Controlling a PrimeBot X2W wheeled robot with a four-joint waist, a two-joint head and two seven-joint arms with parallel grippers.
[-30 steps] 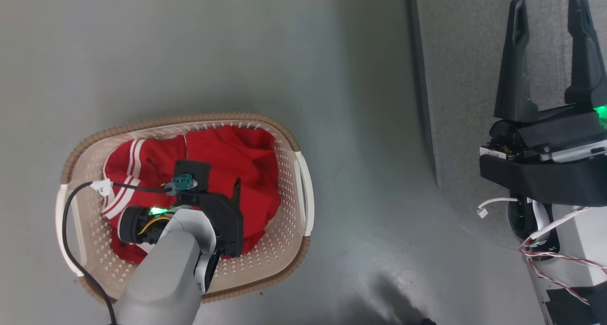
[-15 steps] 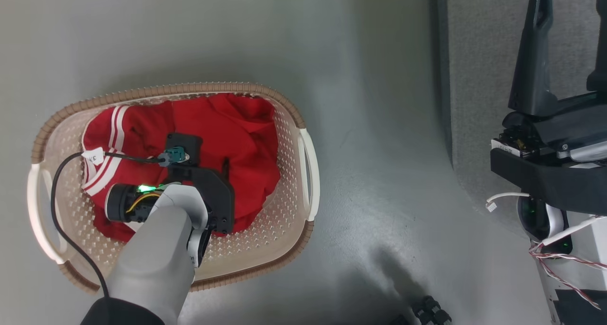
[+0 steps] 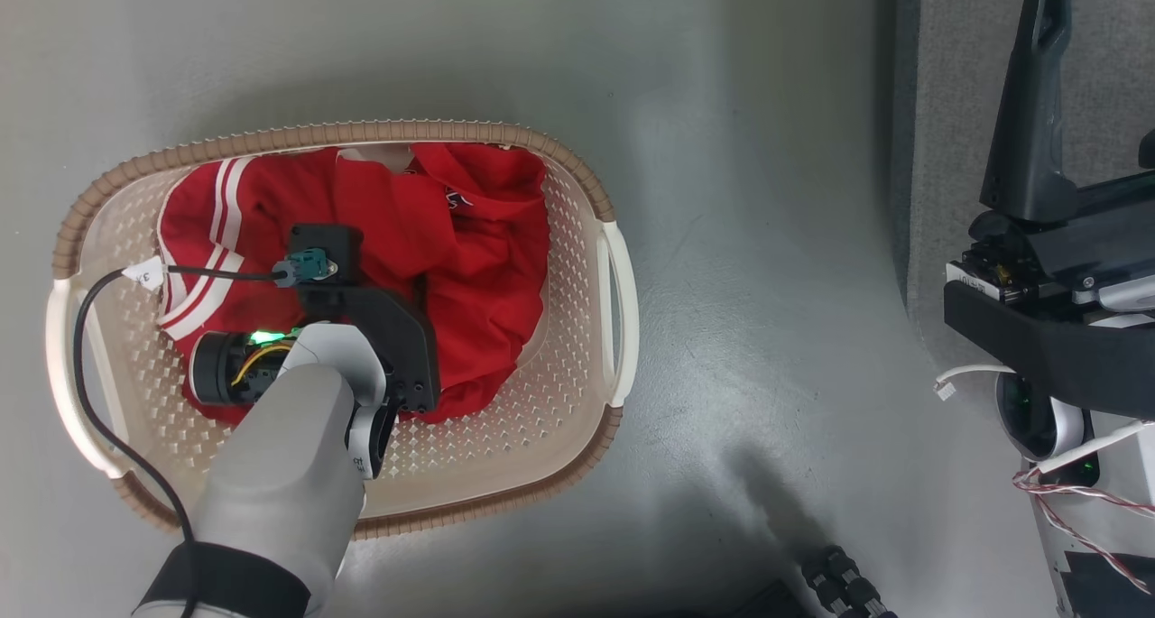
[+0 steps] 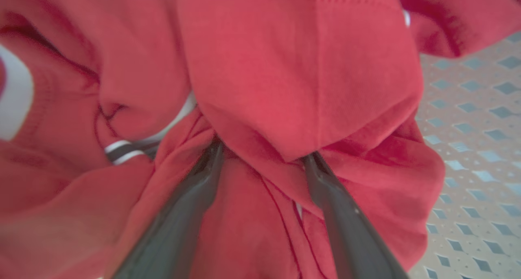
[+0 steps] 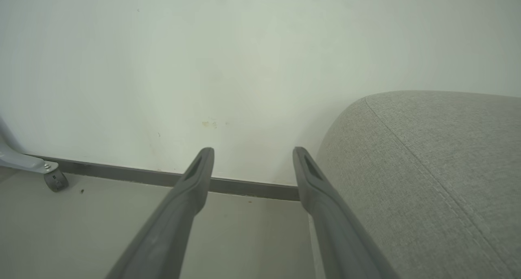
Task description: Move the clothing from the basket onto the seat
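clothing (image 3: 487,239) sits bunched in the basket (image 3: 577,401) at nine o'clock; left gripper (image 4: 262,150), spread wide, straddles a red fold, gripping nothing yet. pinch deep before lifting toward the seat (image 3: 956,104) at three o'clock.

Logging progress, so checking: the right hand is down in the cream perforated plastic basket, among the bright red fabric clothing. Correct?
Not quite: it is the left hand that is down in the cream perforated plastic basket, among the bright red fabric clothing. The head view shows that arm reaching in.
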